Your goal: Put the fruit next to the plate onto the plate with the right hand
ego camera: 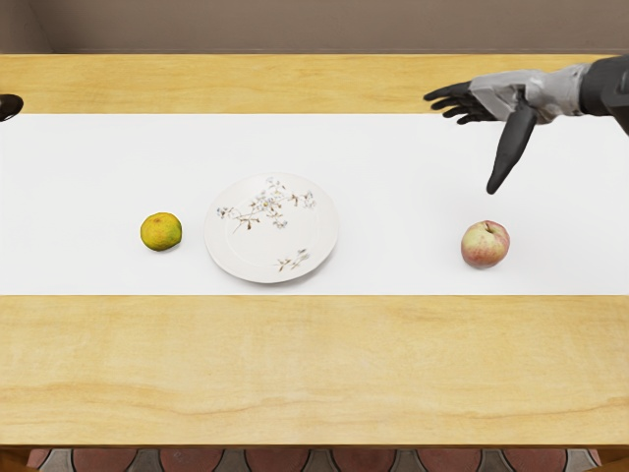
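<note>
A white plate (271,228) with a floral pattern lies on the white runner, left of centre. Just to its left sits a green-orange citrus fruit (161,232), close to the rim. A reddish-yellow apple (486,244) rests farther off on the right. My right hand (484,116) hovers above the table's far right, behind and above the apple, fingers spread and thumb hanging down, holding nothing. A dark bit of the left arm (8,105) shows at the left edge; its fingers are hidden.
A white runner (393,197) covers the middle band of the wooden table (314,364). Bare wood lies in front and behind it.
</note>
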